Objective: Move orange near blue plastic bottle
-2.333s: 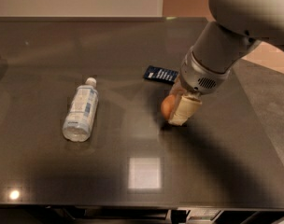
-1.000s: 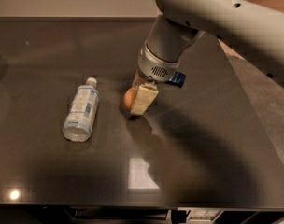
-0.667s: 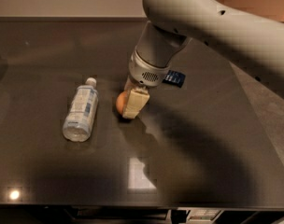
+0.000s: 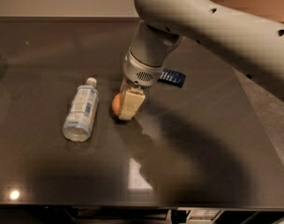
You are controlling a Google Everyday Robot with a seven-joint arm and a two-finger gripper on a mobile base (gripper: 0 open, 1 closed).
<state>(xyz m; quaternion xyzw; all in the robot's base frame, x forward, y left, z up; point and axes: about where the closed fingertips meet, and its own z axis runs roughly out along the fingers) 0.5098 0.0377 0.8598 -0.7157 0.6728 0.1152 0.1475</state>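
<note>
The orange [image 4: 116,105] is a small round fruit, mostly hidden behind my gripper's cream finger. My gripper [image 4: 126,104] is shut on it and holds it at the dark table top, a short gap to the right of the blue plastic bottle [image 4: 81,109]. The bottle is clear with a white cap and a white-and-blue label. It lies on its side, cap pointing away.
A flat dark blue packet with white stripes [image 4: 173,77] lies just right of my arm. The dark table [image 4: 202,143] ends at the front edge near the bottom of the view and at a slanted right edge.
My gripper has carried the orange leftward across the table, from beside the dark blue packet to a spot close to the bottle. The bottle has not moved.
</note>
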